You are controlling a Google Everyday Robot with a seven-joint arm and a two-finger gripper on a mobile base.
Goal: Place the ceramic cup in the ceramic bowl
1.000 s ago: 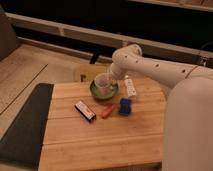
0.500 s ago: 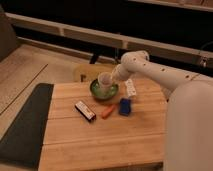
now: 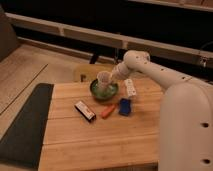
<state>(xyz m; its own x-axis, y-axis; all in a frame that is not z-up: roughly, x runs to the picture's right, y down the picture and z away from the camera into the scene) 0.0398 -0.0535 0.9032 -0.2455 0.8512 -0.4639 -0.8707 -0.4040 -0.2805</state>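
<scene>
Now the gripper [image 3: 113, 76], claw state unreadable, sits beside the ceramic cup [image 3: 104, 80] standing inside the ceramic bowl [image 3: 104, 90], apparently for placement.

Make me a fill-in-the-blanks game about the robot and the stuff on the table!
1. The ceramic cup sits in the ceramic bowl, whose colour is ____.
2. The gripper is right beside the ____.
3. The small block next to the orange object is coloured ____.
4. Everything rests on a table made of ____.

Missing words: green; cup; blue; wood
</scene>
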